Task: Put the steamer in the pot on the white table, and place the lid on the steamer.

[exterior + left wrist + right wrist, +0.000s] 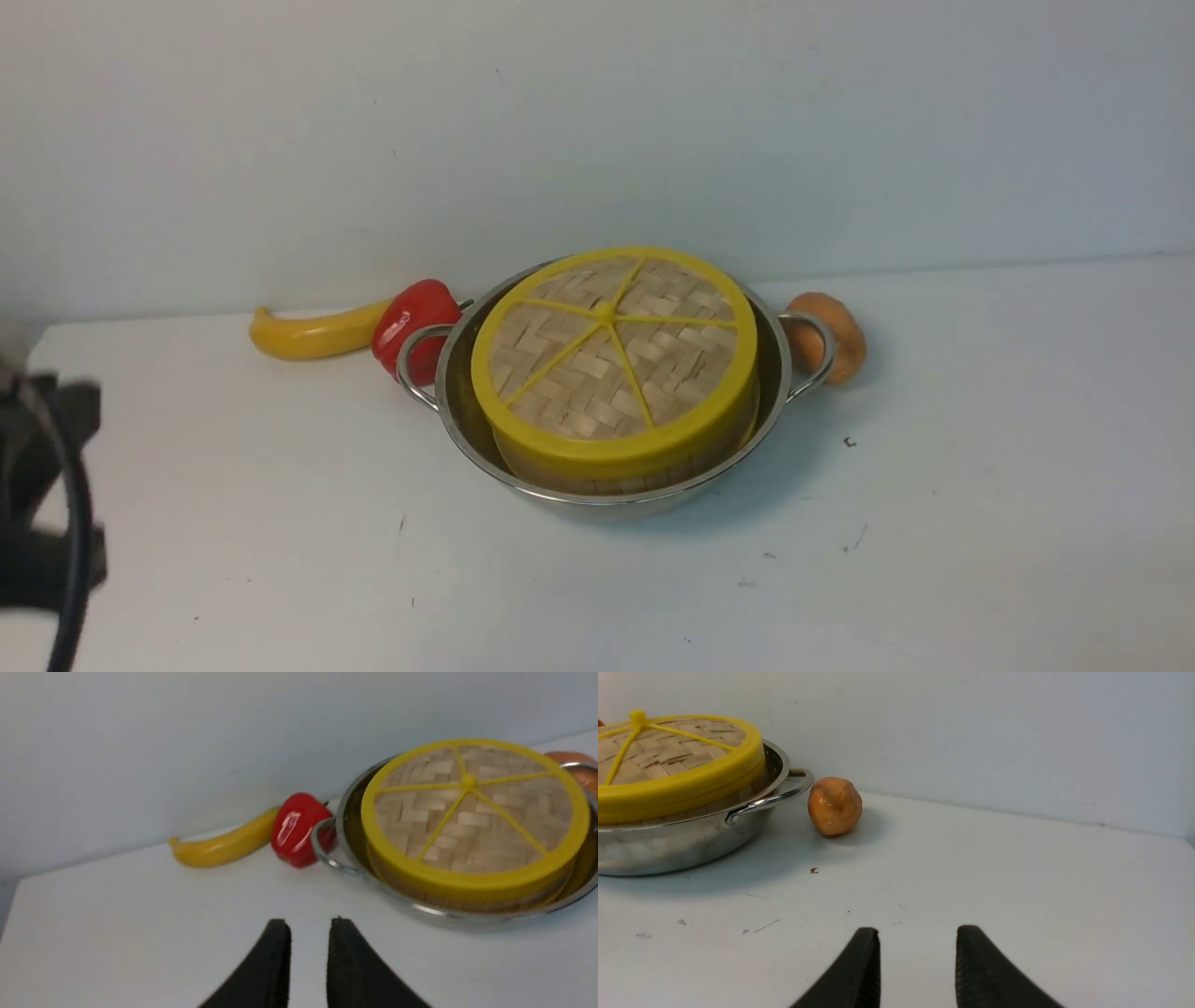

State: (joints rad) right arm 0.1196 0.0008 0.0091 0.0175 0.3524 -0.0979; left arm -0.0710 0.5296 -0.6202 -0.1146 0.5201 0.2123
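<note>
The shiny pot stands mid-table on the white table. Inside it sits the steamer; only a strip of its bamboo wall shows. The lid, woven with a yellow rim, spokes and knob, lies flat on top of the steamer. In the left wrist view my left gripper hovers over bare table short of the pot, its fingers nearly together, holding nothing. In the right wrist view my right gripper is open and empty, well away from the pot. A dark blur of the left arm fills the front view's left edge.
A yellow banana and a red pepper lie behind the pot's left handle, by the back wall. An orange round fruit rests just past the right handle. The table's left edge runs near the left arm.
</note>
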